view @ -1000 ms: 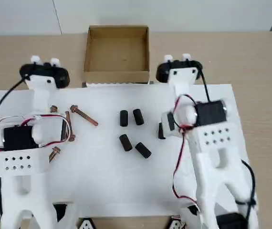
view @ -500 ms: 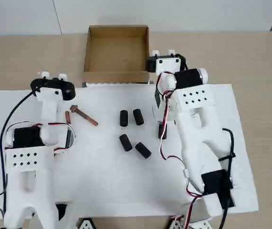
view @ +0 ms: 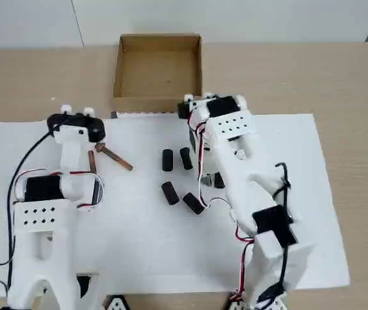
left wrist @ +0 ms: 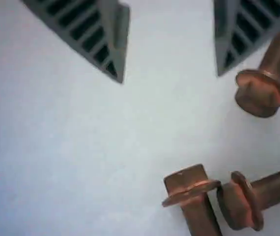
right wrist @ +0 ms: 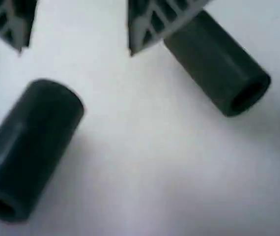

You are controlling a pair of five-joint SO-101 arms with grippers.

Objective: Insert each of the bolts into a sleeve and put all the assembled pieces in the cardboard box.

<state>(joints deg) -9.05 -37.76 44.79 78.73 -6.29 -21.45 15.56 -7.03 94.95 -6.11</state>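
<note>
Agape and empty, left claw overhangs 3 flat-lying bolts, right claw 2 flat-lying sleeves.

Wide bare white sheet at front centre, between the arms. Mid-sheet, scattered sleeves, with right arm stretched just beside them toward open-topped cardboard box; bolts crowding left claw.

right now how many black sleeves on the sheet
5. First sleeve, second sleeve side by side mid-sheet; third sleeve, fourth sleeve nearer the bases; fifth sleeve partly under the right arm; more may be hidden.
</note>
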